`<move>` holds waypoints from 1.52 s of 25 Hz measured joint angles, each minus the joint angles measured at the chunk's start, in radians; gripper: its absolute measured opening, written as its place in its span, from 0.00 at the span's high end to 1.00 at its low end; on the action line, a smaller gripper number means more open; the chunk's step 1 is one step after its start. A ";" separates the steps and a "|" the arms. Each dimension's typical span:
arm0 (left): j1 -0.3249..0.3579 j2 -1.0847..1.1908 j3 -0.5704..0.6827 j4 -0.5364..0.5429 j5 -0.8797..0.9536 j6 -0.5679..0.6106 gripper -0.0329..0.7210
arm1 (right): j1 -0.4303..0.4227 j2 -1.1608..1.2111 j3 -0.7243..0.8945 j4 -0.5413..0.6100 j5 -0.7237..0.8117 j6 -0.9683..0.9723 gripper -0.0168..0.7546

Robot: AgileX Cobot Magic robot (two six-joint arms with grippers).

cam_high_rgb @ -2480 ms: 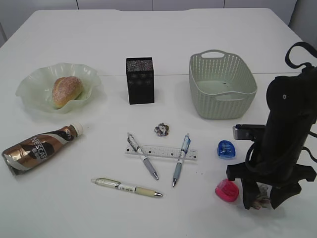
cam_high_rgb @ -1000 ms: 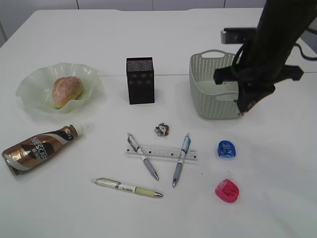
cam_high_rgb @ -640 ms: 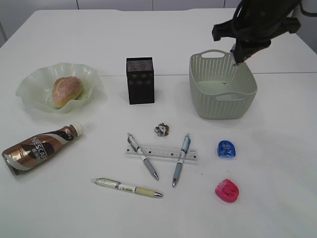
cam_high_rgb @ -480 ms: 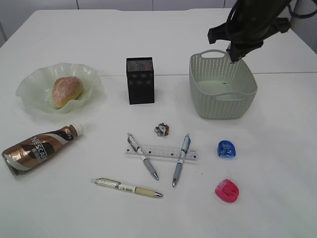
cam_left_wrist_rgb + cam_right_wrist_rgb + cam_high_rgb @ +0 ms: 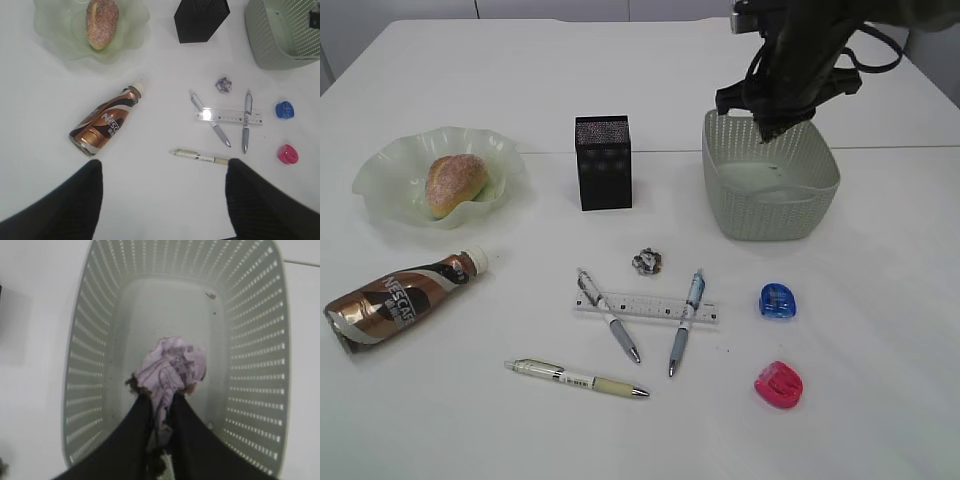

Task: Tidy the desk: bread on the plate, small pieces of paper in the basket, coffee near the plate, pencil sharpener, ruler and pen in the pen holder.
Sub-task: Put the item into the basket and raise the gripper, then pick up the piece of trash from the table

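My right gripper [image 5: 160,407] hangs over the basket [image 5: 770,190], its two dark fingers [image 5: 137,435] close together and pinching a crumpled paper ball [image 5: 170,367], pale with pinkish and dark print. In the right wrist view the ball sits at the fingertips, above the basket's floor, roughly at the middle of the oval; I cannot tell whether it touches the floor. In the exterior view my right arm [image 5: 795,55] comes in from the upper right edge and slants down to the basket's far rim, the wrist pointing down into the opening.

The second paper ball [image 5: 647,261] lies on the desk [image 5: 470,420], in front of the pen holder [image 5: 603,162] and just beyond the ruler [image 5: 645,306]. Two pens [image 5: 608,314] [image 5: 685,321] lie crossed over the ruler, and a third, cream-coloured pen [image 5: 576,378] lies nearer the front edge. A blue pencil sharpener [image 5: 777,300] and a pink pencil sharpener [image 5: 778,384] rest to the right of the ruler, apart from each other.

The bread [image 5: 455,184] lies on the plate [image 5: 385,185] at the left. The coffee [image 5: 402,300] lies on its side in front of the plate, cap towards the plate.

My left gripper [image 5: 162,200] is held high over the near desk; its fingers [image 5: 75,200] stand wide apart at the lower corners of the left wrist view, with nothing between them.
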 joint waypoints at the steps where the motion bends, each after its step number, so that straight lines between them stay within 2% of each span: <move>1: 0.000 0.000 0.000 0.000 0.000 0.000 0.21 | 0.000 0.012 -0.004 0.002 -0.006 0.004 0.85; 7: 0.000 0.000 0.000 -0.002 0.000 0.000 0.21 | -0.010 0.067 -0.005 -0.003 -0.035 0.057 0.35; 10: 0.000 0.000 0.000 -0.002 0.000 0.000 0.21 | -0.012 0.073 -0.008 -0.003 -0.040 0.061 0.28; 14: 0.000 0.000 0.000 -0.002 0.000 0.000 0.21 | -0.014 0.073 -0.083 0.024 0.005 0.049 0.26; 21: 0.000 -0.002 0.000 -0.013 0.000 0.000 0.21 | -0.006 0.073 -0.277 0.234 0.265 -0.052 0.31; 27: 0.000 -0.006 0.000 -0.021 0.000 0.000 0.21 | 0.026 0.073 -0.312 0.366 0.313 -0.100 0.35; 35: 0.000 -0.018 0.000 -0.022 0.000 0.000 0.21 | 0.179 0.073 -0.312 0.383 0.315 -0.123 0.36; 38: 0.000 -0.020 0.000 -0.022 0.000 0.000 0.21 | 0.231 0.073 -0.312 0.328 0.315 -0.125 0.36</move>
